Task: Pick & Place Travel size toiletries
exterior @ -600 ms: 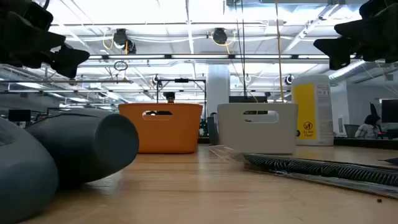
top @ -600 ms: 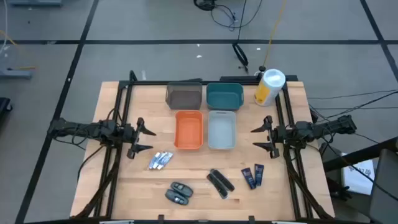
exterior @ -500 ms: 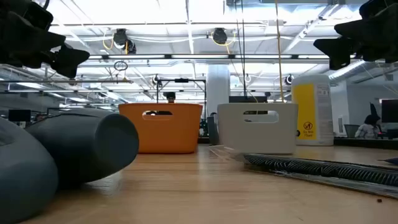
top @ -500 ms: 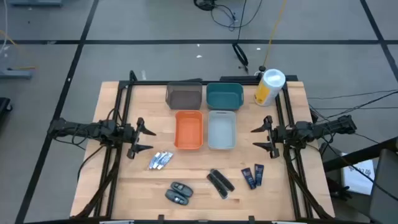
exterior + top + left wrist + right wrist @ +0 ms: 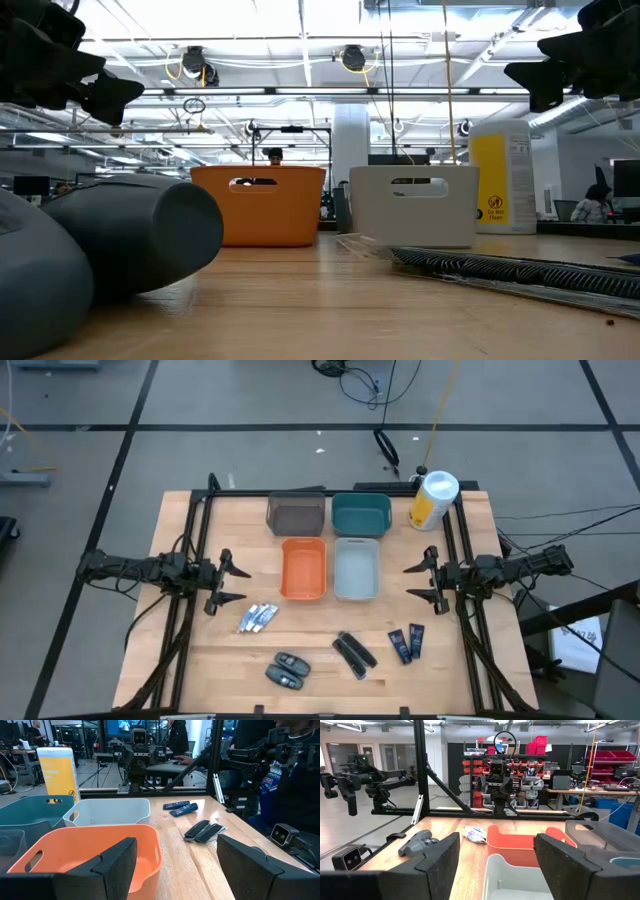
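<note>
Nine small toiletries lie flat on the near half of the table: three silvery-white tubes [image 5: 258,618], two dark grey ovals [image 5: 285,669], two slim black bars [image 5: 354,653] and two dark blue tubes [image 5: 406,642]. My left gripper [image 5: 236,585] hovers open above the table's left side, just left of the orange bin [image 5: 304,568]. My right gripper [image 5: 417,582] hovers open at the right side, beside the pale grey bin [image 5: 356,568]. In the left wrist view the blue tubes [image 5: 180,808] and black bars [image 5: 204,830] show beyond the bins.
Four bins sit mid-table: brown-grey [image 5: 297,513] and teal [image 5: 361,513] at the far side, orange and pale grey nearer. A yellow-and-white canister [image 5: 433,500] stands at the far right corner. Black frame rails [image 5: 190,560] run along both sides. A person's head [image 5: 274,157] shows beyond the table.
</note>
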